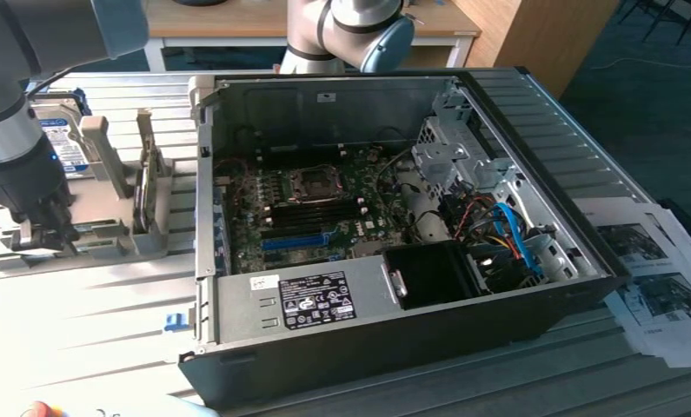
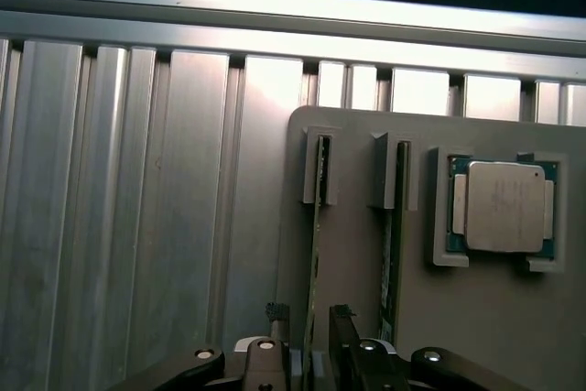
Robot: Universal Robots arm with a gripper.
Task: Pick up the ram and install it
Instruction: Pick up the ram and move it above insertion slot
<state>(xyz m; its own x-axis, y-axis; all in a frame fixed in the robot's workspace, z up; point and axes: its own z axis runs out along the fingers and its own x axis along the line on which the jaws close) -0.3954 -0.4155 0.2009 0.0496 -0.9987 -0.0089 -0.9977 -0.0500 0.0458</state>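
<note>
The ram (image 2: pixel 317 244) is a thin green stick standing on edge in a slotted grey holder (image 2: pixel 476 318). It runs straight between my fingers (image 2: pixel 277 320). My gripper (image 2: pixel 309 320) is open, one finger on each side of the stick, not pressing on it. A second ram stick (image 2: pixel 389 244) stands in the neighbouring slot. In the exterior view my gripper (image 1: pixel 38 233) is lowered onto the holder (image 1: pixel 104 234) at the exterior view's left, beside the open computer case (image 1: pixel 357 304). The motherboard's dark memory slots (image 1: pixel 310 207) lie inside the case.
A square silver processor (image 2: pixel 504 207) sits in its own pocket of the holder. A hard drive (image 1: pixel 61 135) with a blue-white label stands behind the holder. The table (image 2: pixel 137 226) is ribbed metal. Printed papers (image 1: pixel 658 287) lie at the exterior view's right.
</note>
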